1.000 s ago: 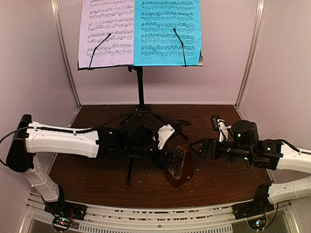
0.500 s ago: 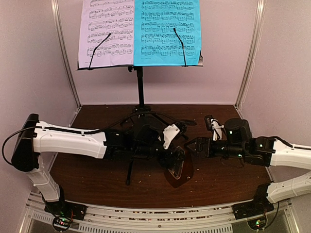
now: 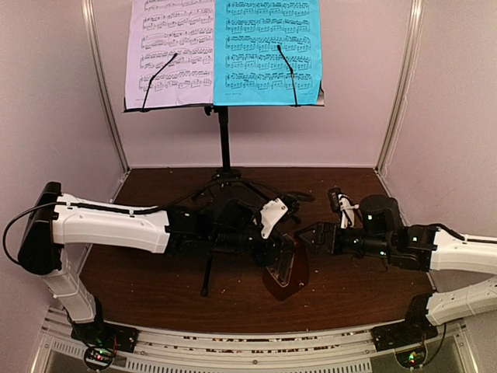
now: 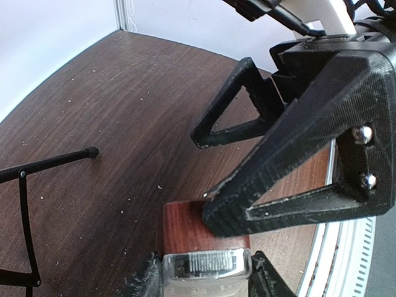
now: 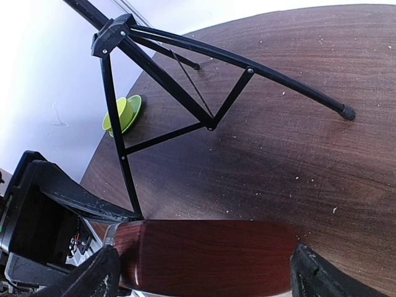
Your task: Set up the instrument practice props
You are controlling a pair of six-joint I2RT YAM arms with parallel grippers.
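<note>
The dark brown wooden desk (image 3: 155,291) carries everything. At its back stands the black tripod music stand (image 3: 224,136), with the pale lilac music sheet (image 3: 167,47) and the cyan music sheet (image 3: 268,47) side by side on it, each pinned by 1 thin wire arm (that part looks finished).

Both arms reach inward along the front and meet at the middle. The left pincer (image 4: 207,273) is about half closed, its 2 fingers pressed against either side of the clear top of the small reddish-brown pyramid metronome with a clear cover (image 3: 286,268), so it seems to have hold of it. The right pincer (image 5: 210,272) gapes wide and holds nothing. Its fingers straddle the broad reddish-brown body, 1 tip just at the wood.

So the metronome sits front and centre, directly between the 2 pincers, the left one nearer. From above it looks leaned, though I cannot tell its long axis for sure.

A lime-green bowl (image 5: 124,114) sits beyond the tripod legs, well apart.
</note>
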